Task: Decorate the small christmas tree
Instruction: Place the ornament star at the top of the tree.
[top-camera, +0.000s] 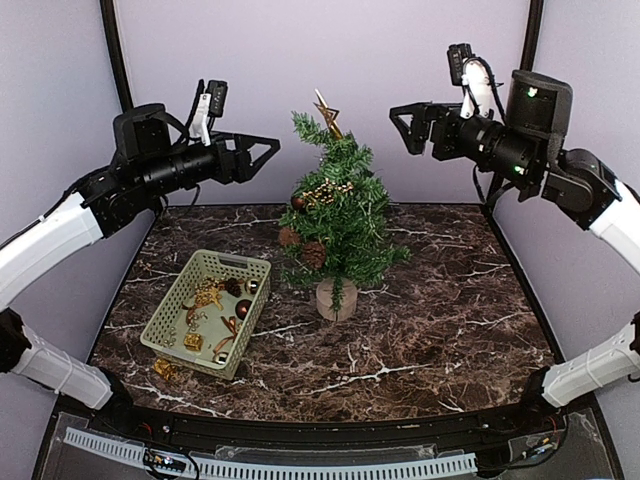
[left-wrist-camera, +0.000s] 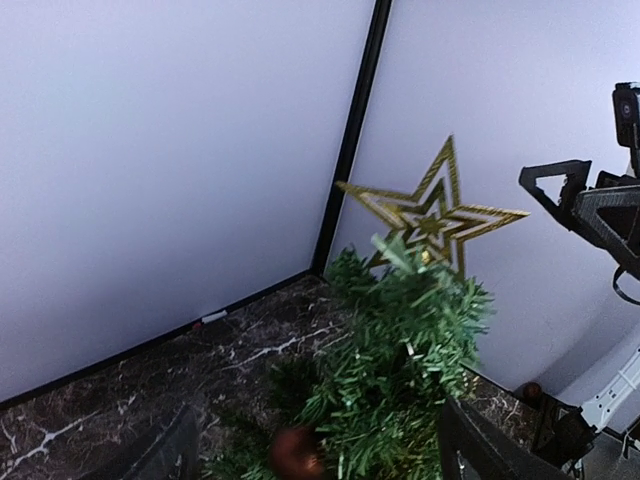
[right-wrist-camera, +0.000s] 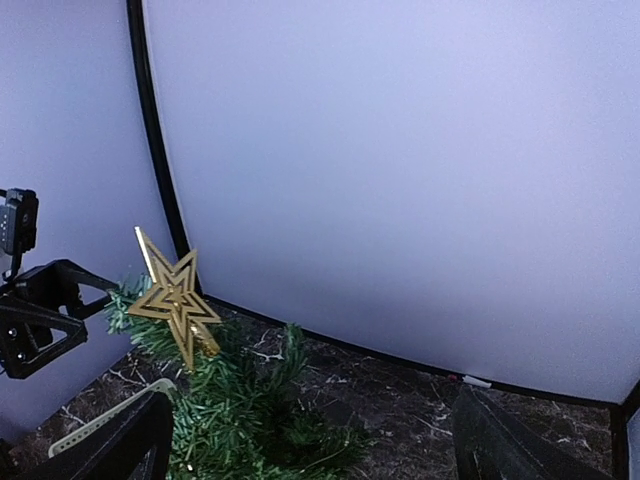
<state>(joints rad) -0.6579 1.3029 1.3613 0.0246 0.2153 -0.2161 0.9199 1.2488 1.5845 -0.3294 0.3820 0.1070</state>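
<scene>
Gold star (top-camera: 326, 108) tops the small christmas tree (top-camera: 342, 225); our left gripper (top-camera: 266, 158) and right gripper (top-camera: 400, 130) flank it, wide and empty; next we pick from the basket (top-camera: 226, 258) left of it.

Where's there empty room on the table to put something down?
Bare dark marble table lies right of the small green christmas tree and along the front edge. Crowded on the left: pale green plastic basket close beside the tree.
</scene>
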